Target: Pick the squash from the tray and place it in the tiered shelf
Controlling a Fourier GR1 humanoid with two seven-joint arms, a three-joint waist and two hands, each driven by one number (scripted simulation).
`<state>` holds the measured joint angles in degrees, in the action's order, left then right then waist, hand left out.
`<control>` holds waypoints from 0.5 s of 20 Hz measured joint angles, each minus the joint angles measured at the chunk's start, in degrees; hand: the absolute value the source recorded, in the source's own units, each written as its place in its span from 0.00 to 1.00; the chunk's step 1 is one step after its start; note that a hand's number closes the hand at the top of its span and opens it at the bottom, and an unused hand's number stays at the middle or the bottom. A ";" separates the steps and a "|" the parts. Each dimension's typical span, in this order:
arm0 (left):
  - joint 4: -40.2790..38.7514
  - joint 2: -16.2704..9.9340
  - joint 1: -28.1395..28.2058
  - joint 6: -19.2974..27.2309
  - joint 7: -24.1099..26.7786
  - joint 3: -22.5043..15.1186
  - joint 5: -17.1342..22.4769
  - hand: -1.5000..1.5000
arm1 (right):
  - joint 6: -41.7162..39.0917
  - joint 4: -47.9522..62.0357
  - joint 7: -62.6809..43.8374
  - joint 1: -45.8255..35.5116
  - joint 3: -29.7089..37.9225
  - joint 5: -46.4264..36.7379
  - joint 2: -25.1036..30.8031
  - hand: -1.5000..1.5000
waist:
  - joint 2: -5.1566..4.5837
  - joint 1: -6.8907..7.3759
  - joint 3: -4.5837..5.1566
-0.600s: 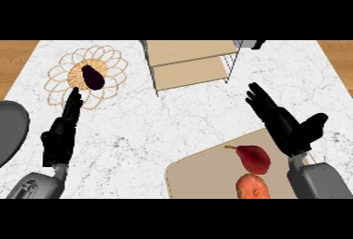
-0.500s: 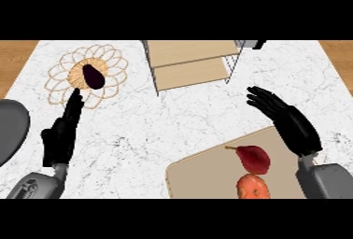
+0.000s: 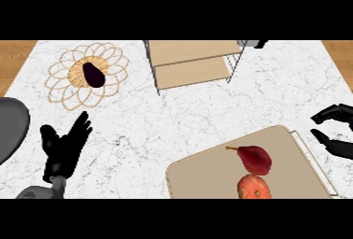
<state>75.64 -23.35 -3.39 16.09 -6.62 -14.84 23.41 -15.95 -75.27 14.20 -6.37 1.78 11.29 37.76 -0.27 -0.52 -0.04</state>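
Observation:
The pear (image 3: 254, 158), dark red with a thin stem, lies on the tan tray (image 3: 207, 177) at the lower right. The two-level wooden tiered shelf (image 3: 192, 63) with a wire frame stands at the top centre. My right hand (image 3: 335, 140) shows at the right edge, just right of the tray. Its fingers are bent, a wide gap lies between them and the thumb, and it holds nothing. My left hand (image 3: 64, 145) is open at the lower left, fingers up, far from the tray.
The orange squash (image 3: 255, 187) lies on the tray just below the pear. A dark eggplant (image 3: 93, 74) rests on a woven flower-shaped mat (image 3: 62, 93) at the upper left. A grey rounded shape (image 3: 10, 126) sits at the left edge.
My right hand has moved right, from above the tray's top edge to the picture's right edge, and its fingers have bent. The left hand sank slightly.

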 measured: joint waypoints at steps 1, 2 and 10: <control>0.17 0.20 -0.20 -0.30 -1.02 0.00 0.19 0.50 | -1.58 2.14 2.86 0.31 0.49 -0.35 0.31 0.00 | 0.02 0.14 -0.01; 0.12 0.00 -0.49 -0.93 -2.08 0.31 0.70 0.50 | -3.24 3.63 6.07 1.09 0.66 -0.96 0.80 0.00 | 0.05 0.22 -0.02; 1.65 -0.55 1.09 -3.01 -4.33 1.56 1.13 0.50 | -16.38 3.13 16.19 4.76 -0.05 -4.11 8.90 0.00 | 0.34 0.31 0.02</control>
<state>77.29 -23.90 -2.30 13.08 -10.95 -13.29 24.54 -32.33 -72.14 30.39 -1.61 1.74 7.19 46.65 0.07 -0.21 -0.02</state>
